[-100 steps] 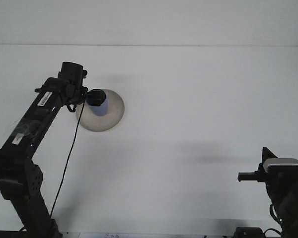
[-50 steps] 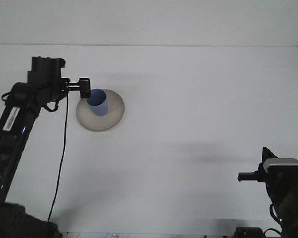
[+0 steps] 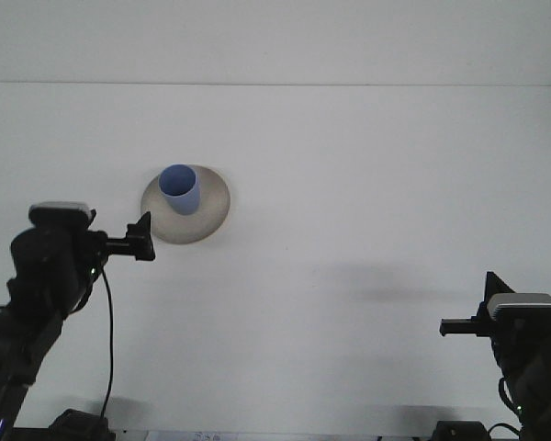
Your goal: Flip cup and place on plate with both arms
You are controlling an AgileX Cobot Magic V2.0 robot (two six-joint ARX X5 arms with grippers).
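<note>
Standing mouth-up on the plate, the blue cup is free of both arms.

The cup sits near the middle of the plate, on a white desk. The left gripper hangs just beside the plate's near left edge, apart from cup and plate, holding nothing; whether its fingers are spread or closed cannot be told from this view. The right gripper rests low at the near right, well apart from the plate, also holding nothing, its fingers likewise unclear. The placing looks done, so the step in hand is probably clearing away. To do that well, the left arm should pull back toward its own side, away from the plate's rim, so nothing nudges the cup.
</note>
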